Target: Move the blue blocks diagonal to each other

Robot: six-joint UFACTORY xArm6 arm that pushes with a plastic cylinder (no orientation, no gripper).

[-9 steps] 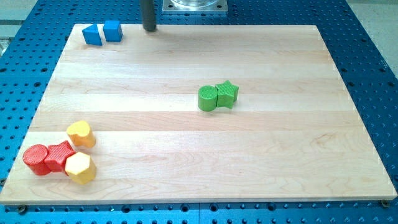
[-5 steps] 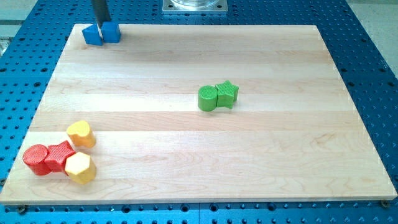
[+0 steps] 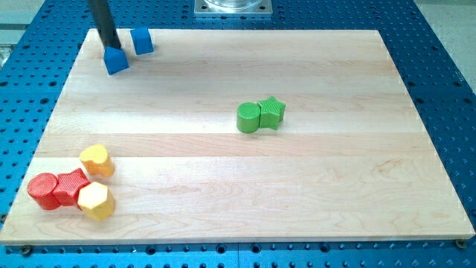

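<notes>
Two blue blocks lie near the board's top left corner. The blue triangular block [image 3: 116, 61] sits lower and to the left. The blue cube [image 3: 142, 41] sits up and to the right of it, with a small gap between them. My tip [image 3: 110, 46] touches the top edge of the triangular block, to the left of the cube.
A green cylinder [image 3: 248, 117] and a green star [image 3: 271, 112] touch each other near the board's middle. At the bottom left a red cylinder [image 3: 43, 190], a red block [image 3: 71, 185] and two yellow blocks [image 3: 97, 160] [image 3: 96, 200] are clustered. A metal mount [image 3: 233, 7] is at the top edge.
My tip swept left along the top edge, then down onto the blue triangular block. That block slid down, and the cube shifted slightly right, so the pair has parted.
</notes>
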